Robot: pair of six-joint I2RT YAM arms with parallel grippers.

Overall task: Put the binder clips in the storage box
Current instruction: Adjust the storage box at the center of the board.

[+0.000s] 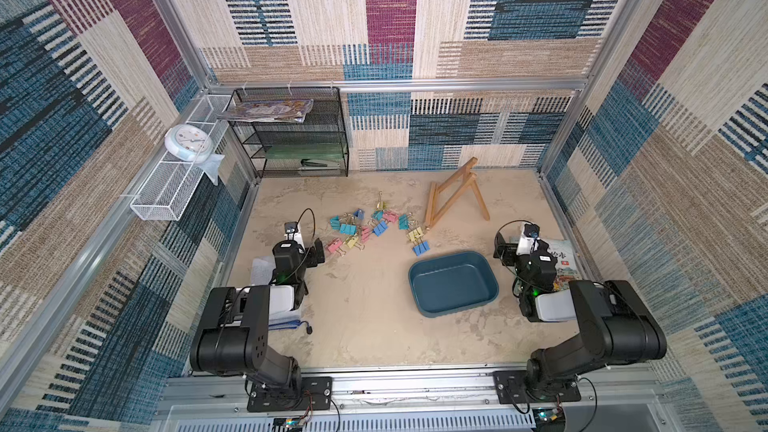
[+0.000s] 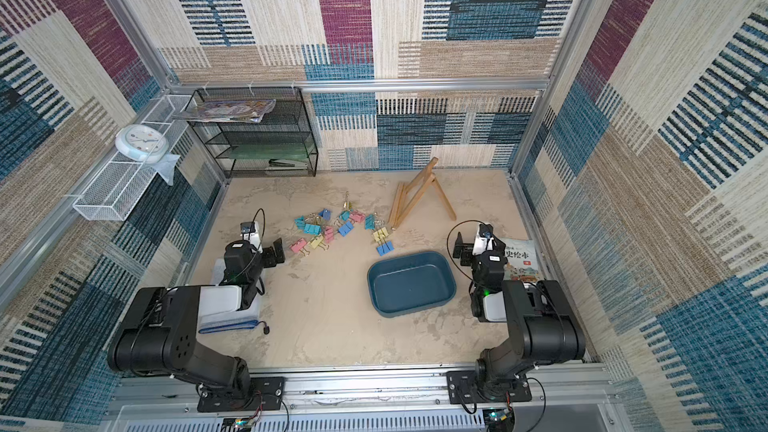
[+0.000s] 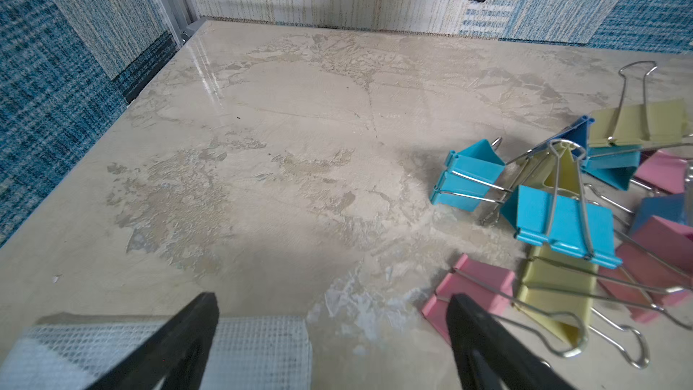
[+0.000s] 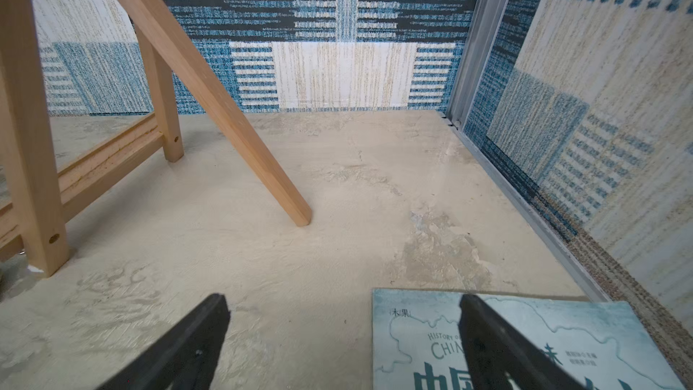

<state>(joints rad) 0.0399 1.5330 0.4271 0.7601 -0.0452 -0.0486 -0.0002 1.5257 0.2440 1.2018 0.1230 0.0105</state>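
The left end effector [image 3: 333, 300] hangs wide open and empty over the bench [image 1: 365, 326]; the binder clips [image 1: 379, 227] lie scattered just ahead of it and to its right. The right end effector [image 4: 343, 300] is also spread wide, holding nothing; the storage box [image 1: 453, 284] sits empty just to its left.

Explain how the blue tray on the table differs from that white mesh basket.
The storage box is solid dark teal plastic with rounded corners, lying on the table; the white wire-mesh basket is see-through, long and narrow, mounted up along the side wall. Both are rectangular containers.
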